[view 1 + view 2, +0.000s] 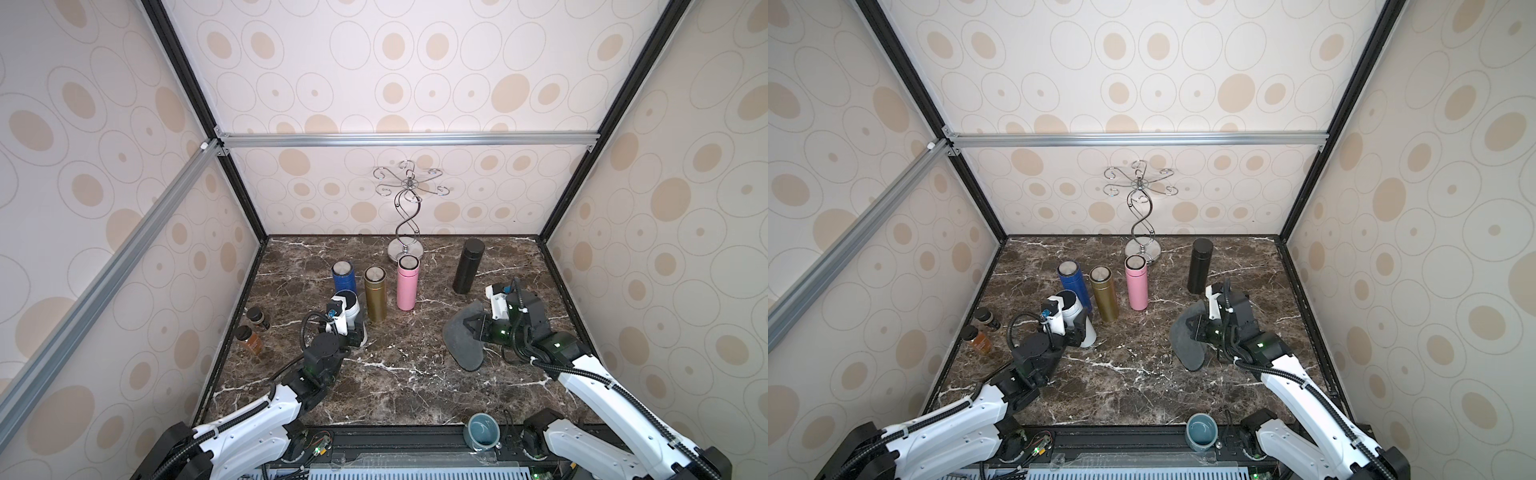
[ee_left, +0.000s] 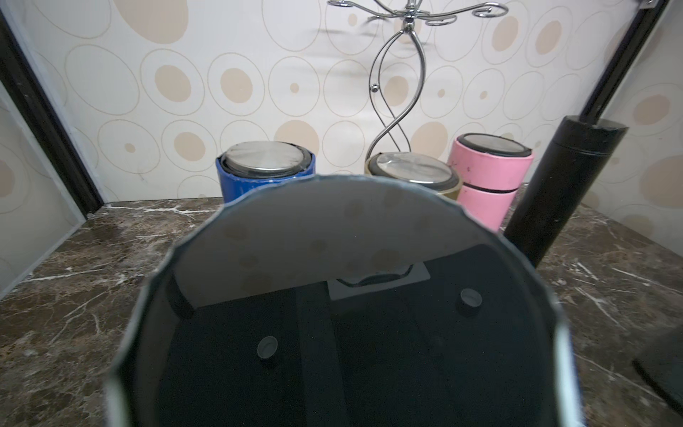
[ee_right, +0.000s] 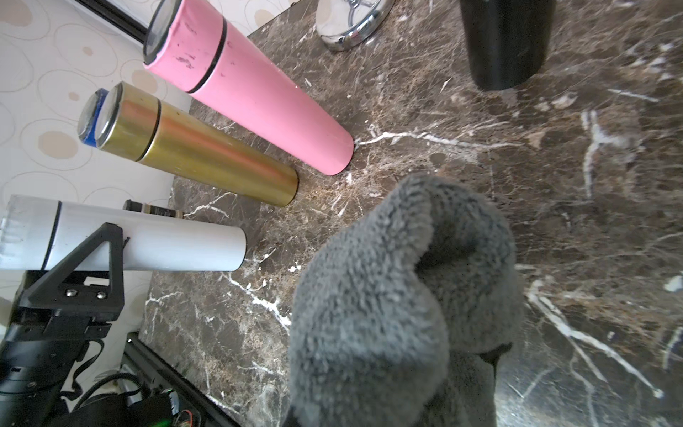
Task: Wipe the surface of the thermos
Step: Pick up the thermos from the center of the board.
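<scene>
Our left arm (image 1: 249, 415) reaches toward 2 o'clock, left gripper (image 1: 354, 331) clamped on thermos (image 1: 351, 308). Our right arm (image 1: 602, 386) reaches toward 10 o'clock, wrist (image 1: 505, 332) rolled sideways, right gripper (image 1: 473, 325) pinched on cloth (image 1: 461, 351), fingers (image 1: 472, 321) pointing 9 o'clock.

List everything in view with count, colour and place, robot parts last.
white thermos: 1, white, front left
blue thermos: 1, blue, behind the white thermos
gold thermos: 1, gold, between blue and pink
pink thermos: 1, pink, in front of the stand
black thermos: 1, black, back right, alone
cloth: 1, grey, right side
stand: 1, silver, back centre
jars: 2, brown, left table edge
cup: 1, teal, front edge
table: 1, dark marble
left gripper: 1, black, shut on white thermos
right gripper: 1, black, shut on cloth
</scene>
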Motion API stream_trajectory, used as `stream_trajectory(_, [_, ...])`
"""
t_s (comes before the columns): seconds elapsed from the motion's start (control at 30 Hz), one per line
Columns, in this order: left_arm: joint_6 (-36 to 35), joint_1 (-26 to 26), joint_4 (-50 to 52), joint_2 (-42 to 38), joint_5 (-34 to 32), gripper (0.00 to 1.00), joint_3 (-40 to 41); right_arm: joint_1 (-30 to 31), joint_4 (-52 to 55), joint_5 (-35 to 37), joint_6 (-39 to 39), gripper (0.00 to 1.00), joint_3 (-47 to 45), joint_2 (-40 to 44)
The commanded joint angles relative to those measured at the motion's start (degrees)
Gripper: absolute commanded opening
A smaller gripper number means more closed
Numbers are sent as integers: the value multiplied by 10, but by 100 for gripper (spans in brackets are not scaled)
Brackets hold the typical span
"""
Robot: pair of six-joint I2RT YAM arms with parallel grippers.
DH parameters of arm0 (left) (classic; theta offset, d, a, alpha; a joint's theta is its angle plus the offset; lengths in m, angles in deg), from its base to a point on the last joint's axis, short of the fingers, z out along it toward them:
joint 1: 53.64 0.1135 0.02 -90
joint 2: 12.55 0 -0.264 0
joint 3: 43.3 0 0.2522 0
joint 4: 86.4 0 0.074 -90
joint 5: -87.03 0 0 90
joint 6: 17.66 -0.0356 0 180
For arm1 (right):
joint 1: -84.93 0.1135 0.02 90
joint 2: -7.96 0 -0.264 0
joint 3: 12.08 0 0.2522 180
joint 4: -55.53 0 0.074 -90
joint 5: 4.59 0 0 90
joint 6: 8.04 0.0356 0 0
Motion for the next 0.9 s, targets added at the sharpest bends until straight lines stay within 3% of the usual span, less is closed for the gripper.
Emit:
stream_trajectory(0.0, [42, 4, 30, -39, 52, 0, -18, 6, -46, -60, 16, 0, -9, -10])
stream_trajectory(0.33, [77, 3, 77, -63, 138, 0, -37, 21, -93, -111, 30, 0, -12, -59])
stream_trajectory(0.6, [114, 1, 50, -52, 218, 0, -42, 45, -265, -205, 122, 0, -51, -89])
stream_trajectory(0.87, [172, 1, -12, -62, 231, 0, -27, 121, -387, -202, 169, 0, -47, -160])
